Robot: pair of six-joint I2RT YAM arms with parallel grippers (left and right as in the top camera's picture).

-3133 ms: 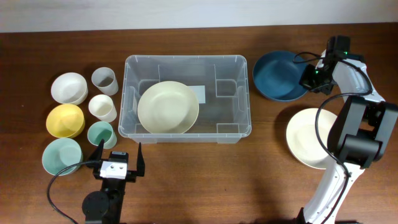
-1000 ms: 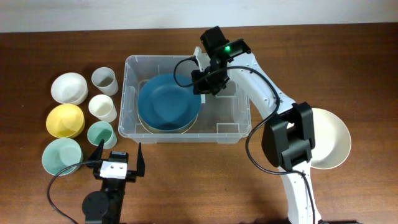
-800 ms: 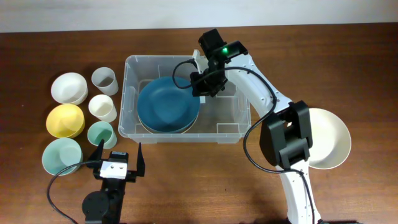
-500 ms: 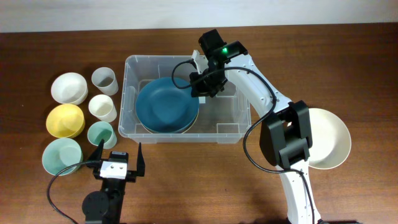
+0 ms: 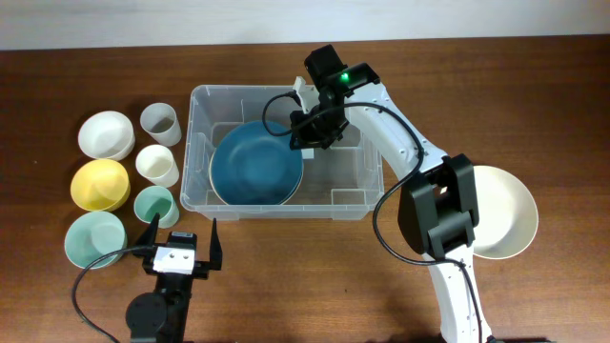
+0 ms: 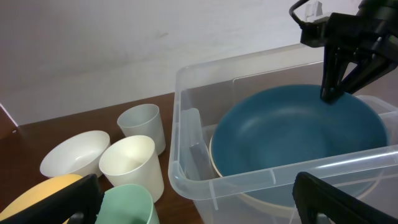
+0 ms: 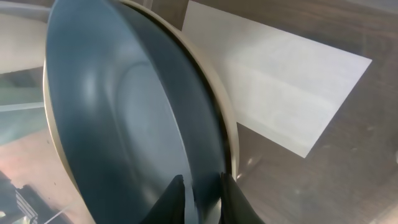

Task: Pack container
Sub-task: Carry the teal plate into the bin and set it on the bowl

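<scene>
right arm (image 5: pixel 400 129): white links, black joints, green light (image 5: pixel 345 70) | left pincer (image 5: pixel 183 232): black fingers (image 5: pixel 214 236), white block (image 5: pixel 173 255)

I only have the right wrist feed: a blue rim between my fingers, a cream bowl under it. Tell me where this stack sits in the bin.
Observer: Overhead, the blue bowl lies nested in the cream bowl in the left half of the container.
Operator: Report the other arm.
Observer: The left gripper is open and holds nothing, near the front of the table, left of the container.
Operator: List what's outside the bin.
Observer: A big cream bowl on the right. On the left, a white bowl, yellow bowl, teal bowl, grey cup, cream cup and teal cup.
</scene>
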